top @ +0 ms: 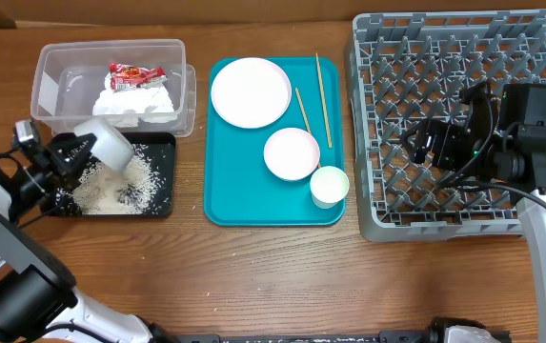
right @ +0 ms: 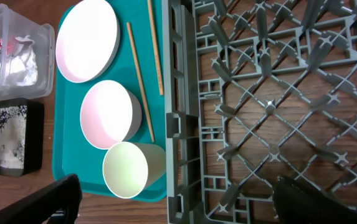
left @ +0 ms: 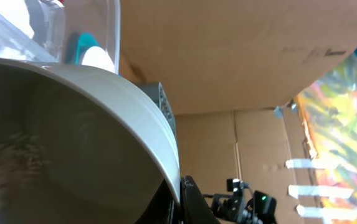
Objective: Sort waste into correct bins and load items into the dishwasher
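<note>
My left gripper is shut on the rim of a white bowl and holds it tilted over the black tray, where loose rice lies. In the left wrist view the bowl fills most of the frame's left half, with my finger on its rim. The clear tub holds the red wrapper and white napkin. The plate, second bowl, cup and two chopsticks lie on the teal tray. My right gripper is open and empty over the grey dish rack.
The dish rack is empty, with upright pegs. In the right wrist view the cup stands upright at the teal tray's near edge, beside the rack wall. Bare wooden table runs along the front.
</note>
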